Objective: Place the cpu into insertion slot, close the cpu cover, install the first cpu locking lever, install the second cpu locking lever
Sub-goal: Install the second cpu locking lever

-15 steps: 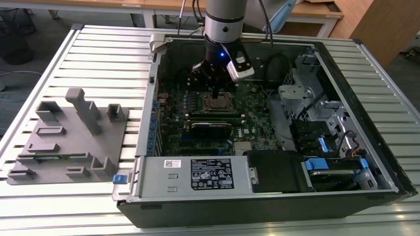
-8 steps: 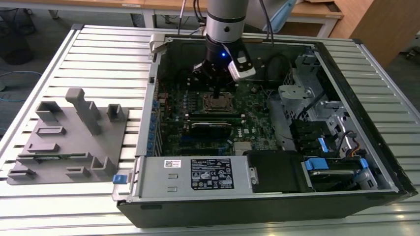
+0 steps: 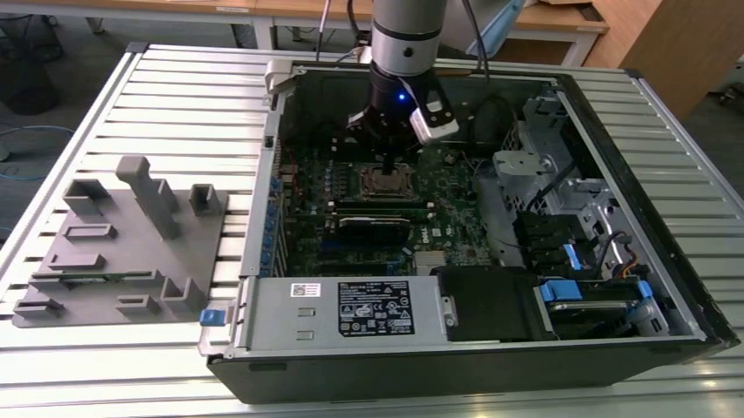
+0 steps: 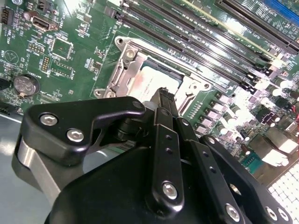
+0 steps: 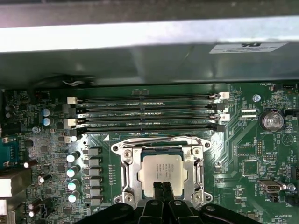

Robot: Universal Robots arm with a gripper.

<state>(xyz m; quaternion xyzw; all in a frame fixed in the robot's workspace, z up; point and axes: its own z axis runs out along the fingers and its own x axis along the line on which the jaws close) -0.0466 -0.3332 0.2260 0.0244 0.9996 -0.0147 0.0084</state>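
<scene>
The cpu (image 5: pixel 161 170), a pale silver-tan square, lies in the insertion slot (image 3: pixel 386 183) on the green board inside the open computer case. The silvery cpu cover (image 5: pixel 127 173) lies flat around it, with the chip showing through its window. In the second wrist view the cpu (image 4: pixel 154 80) and the cpu cover (image 4: pixel 125 70) sit just past my fingertips. My gripper (image 5: pixel 162 187) hangs straight over the socket's edge, fingers shut together with nothing held; it also appears in the second wrist view (image 4: pixel 164 93) and in the exterior view (image 3: pixel 389 164). Thin wire levers run along the socket frame (image 5: pixel 154 138).
Long black memory slots (image 5: pixel 147 112) run beside the socket. A coin battery (image 5: pixel 272 120) and a row of capacitors (image 5: pixel 74 172) flank it. The power supply (image 3: pixel 348 306), drive cages (image 3: pixel 581 218) and case walls (image 3: pixel 261 200) enclose the board. A grey fixture tray (image 3: pixel 117 244) lies outside the case.
</scene>
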